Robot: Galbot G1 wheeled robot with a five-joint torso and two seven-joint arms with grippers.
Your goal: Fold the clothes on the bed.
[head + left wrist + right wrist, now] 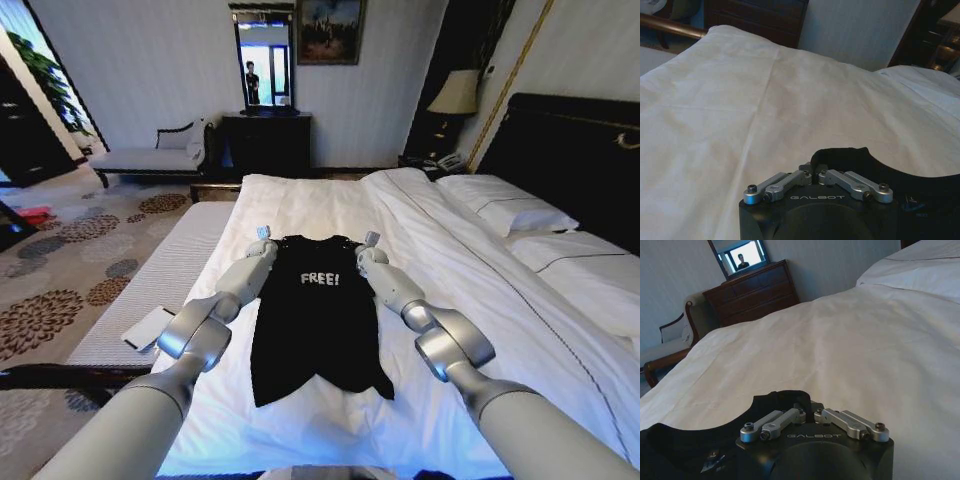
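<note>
The clothes, a black T-shirt (318, 330) with white "FREE!" lettering, lie flat in the middle of the bed (300, 205), collar toward the far end. Both arms reach out over it. My left gripper (264, 236) is at the shirt's left shoulder and my right gripper (371, 240) at its right shoulder. In the left wrist view the left gripper (813, 170) is shut, with the black fabric (920, 200) bunched up at its tips. In the right wrist view the right gripper (807, 412) is likewise shut on the shirt's edge (680, 450).
White pillows (505, 205) lie against the dark headboard (575, 150) on the right. A grey padded bench (150, 290) runs along the bed's left side with a white flat object (150, 327) on it. A dark dresser (265, 140) and a chaise (150, 155) stand at the far wall.
</note>
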